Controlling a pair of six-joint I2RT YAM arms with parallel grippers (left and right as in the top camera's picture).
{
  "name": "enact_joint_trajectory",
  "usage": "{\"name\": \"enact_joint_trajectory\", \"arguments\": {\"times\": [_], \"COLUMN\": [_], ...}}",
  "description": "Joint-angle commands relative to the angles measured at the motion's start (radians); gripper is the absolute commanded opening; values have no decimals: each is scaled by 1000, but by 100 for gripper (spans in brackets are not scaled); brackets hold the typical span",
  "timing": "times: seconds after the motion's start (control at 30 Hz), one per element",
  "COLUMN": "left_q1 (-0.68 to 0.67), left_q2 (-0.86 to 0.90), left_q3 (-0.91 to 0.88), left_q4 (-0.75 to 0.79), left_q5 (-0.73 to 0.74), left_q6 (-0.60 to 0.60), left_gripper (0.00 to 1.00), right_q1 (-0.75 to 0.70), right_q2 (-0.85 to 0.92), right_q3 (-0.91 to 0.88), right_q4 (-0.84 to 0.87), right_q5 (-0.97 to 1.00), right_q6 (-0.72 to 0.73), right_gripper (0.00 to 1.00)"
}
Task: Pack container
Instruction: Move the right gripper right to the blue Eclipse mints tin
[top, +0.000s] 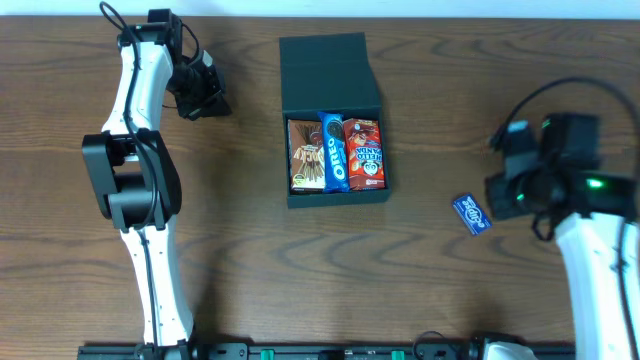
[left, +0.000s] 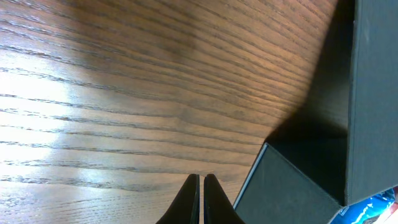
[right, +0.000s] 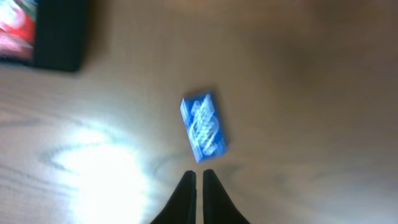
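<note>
Wooden table (top: 250, 280) bears the open container (top: 330, 70) and a blue packet (top: 471, 213).

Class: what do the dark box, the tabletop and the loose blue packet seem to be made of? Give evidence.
The container: likely cardboard, matte dark teal; flat panels, crisp folds, no shine.
The table: wood or wood-look veneer, slightly glossy; grain lines, glare patches.
The blue packet: probably printed cardboard; thin, flat, too small to confirm.
</note>
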Motion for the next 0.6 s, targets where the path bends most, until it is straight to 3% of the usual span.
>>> {"name": "enact_joint_trajectory", "arguments": {"times": [0.0,0.13,0.2,0.3,0.33,0.43,0.57], "left_q1": [-8,-10,-10,-10,-10,-10,-10], "left_q2": [16,16,16,16,16,16,16], "left_q3": [-1,-1,-1,-1,-1,-1,-1], "left_q4": [0,1,1,0,0,0,0], "left_q5": [-11,-11,-11,-11,-11,-10,-10], "left_q6": [13,16,16,16,16,16,16], "left_gripper": [6,6,6,6,6,6,6], "right_q1": [8,8,8,8,8,8,8], "right_q2": [27,69,96,127,139,177,231], "right_q3": [-63,-78,-79,-79,-79,-79,-79], "right_q4": [50,86,99,101,105,118,114], "right_q5": [6,6,16,28,28,28,28], "right_q6": [131,133,133,177,255,562,799], "right_gripper": [15,17,25,56,63,99,99]}}
